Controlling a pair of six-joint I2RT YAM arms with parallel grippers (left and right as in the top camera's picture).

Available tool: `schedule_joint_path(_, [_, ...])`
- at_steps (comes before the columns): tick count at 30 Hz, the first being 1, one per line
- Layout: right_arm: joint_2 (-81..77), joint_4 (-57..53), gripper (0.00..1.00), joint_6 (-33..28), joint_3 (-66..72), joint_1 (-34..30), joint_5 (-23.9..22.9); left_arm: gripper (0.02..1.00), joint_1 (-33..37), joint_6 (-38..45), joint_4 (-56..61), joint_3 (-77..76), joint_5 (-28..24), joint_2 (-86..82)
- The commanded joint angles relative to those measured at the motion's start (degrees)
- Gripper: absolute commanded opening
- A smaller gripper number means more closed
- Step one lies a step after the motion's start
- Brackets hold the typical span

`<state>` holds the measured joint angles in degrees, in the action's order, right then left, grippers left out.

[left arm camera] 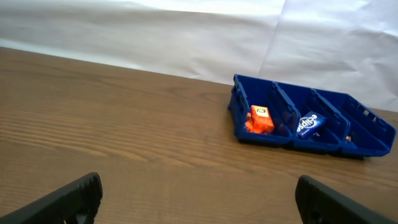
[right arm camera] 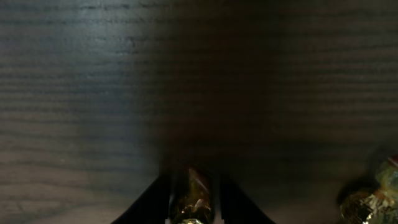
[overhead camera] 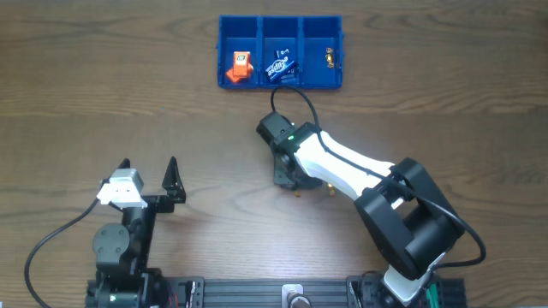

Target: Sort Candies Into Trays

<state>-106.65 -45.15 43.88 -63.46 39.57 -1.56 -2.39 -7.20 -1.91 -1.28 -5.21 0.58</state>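
Between rt pincer (right arm camera: 193, 210) tips: gold-foil candy (right arm camera: 191, 194), crinkled, shiny.

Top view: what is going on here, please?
The right gripper is down on the table, closing on a gold candy; a second gold candy lies nearby. The left gripper sits open near its base. The blue tray holds orange candies, blue candies and a gold piece, one kind per compartment.

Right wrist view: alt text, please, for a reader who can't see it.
The right gripper is closing on a gold-wrapped candy lying on the wooden table. A second gold-wrapped candy lies nearby, apart from it.
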Motion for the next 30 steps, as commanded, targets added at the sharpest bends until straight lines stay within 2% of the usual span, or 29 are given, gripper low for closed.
schedule_joint_path(1, [-1.51,-0.55,0.237,0.74,0.46,0.09,-0.83,0.998,0.13,0.81,-2.14,1.01,-0.61,-0.35])
schedule_joint_path(6, [-1.51,-0.39,0.13,0.74,0.46,0.09,-0.85,0.998,0.13,0.81,-2.14,1.01,-0.61,-0.35])
schedule_joint_path(17, [-1.51,-0.31,0.11,0.74,0.46,0.09,-0.85,0.998,0.13,0.81,-2.14,1.01,-0.61,-0.35])
schedule_joint_path(26, [-1.01,0.09,0.038,0.9,0.26,0.07,-0.9,0.998,0.13,0.81,-2.14,1.01,-0.61,-0.35])
schedule_joint_path(29, [1.86,-1.27,0.036,0.31,-1.49,-0.83,-3.23,0.998,0.13,0.81,-2.14,1.01,-0.61,-0.35])
schedule_joint_path(30, [3.54,-2.95,0.036,-2.27,-4.04,-2.36,-4.61,0.998,0.13,0.81,-2.14,1.01,-0.61,-0.35])
